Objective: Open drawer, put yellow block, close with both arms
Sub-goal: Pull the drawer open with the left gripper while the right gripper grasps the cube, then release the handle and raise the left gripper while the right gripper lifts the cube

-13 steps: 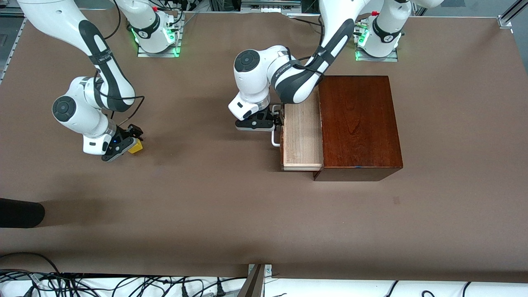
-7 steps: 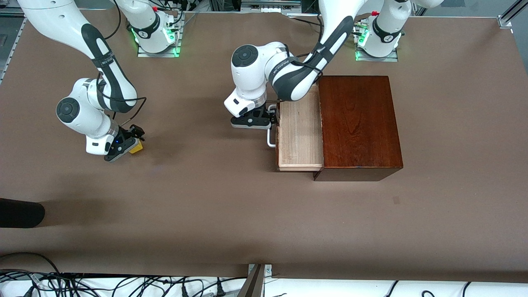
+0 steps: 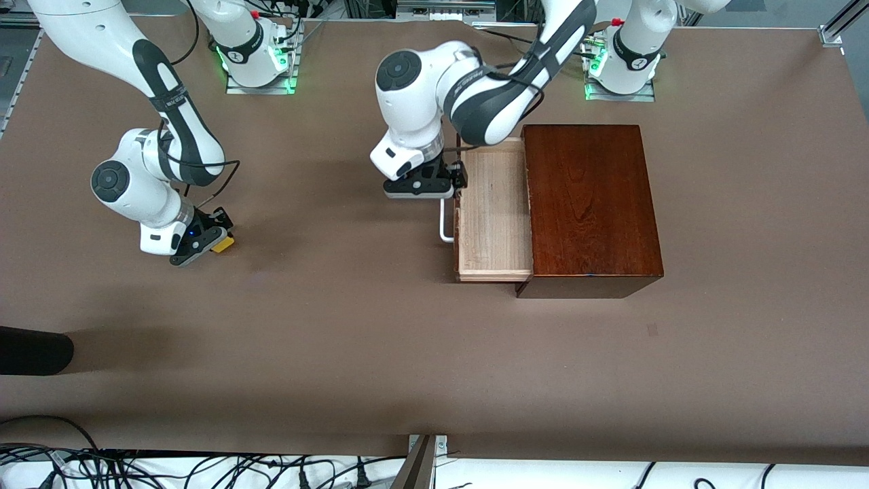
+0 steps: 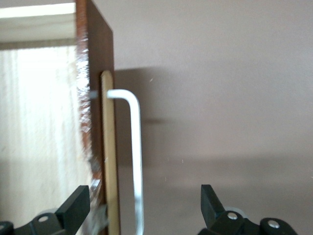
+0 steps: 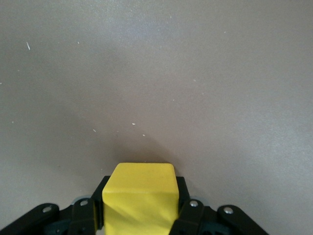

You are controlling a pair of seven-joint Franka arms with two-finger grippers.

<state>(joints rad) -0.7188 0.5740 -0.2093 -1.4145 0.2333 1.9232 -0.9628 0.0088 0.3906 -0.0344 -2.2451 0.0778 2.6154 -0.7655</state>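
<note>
Brown table (image 3: 353,339); mahogany box (image 3: 590,204) on it, drawer (image 3: 494,217) open.

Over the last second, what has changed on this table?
The drawer slid farther out of the box. The left pincer rose from the handle, open above it. The right pincer closed on the yellow block.

yellow block (image 5: 139,196) sits clamped between the two black fingers (image 5: 183,208) of the right tool (image 5: 139,213), top face and one side face showing. brown table (image 5: 156,73) fills the rest of the view, with a few pale specks and a soft shadow around the block.
</note>
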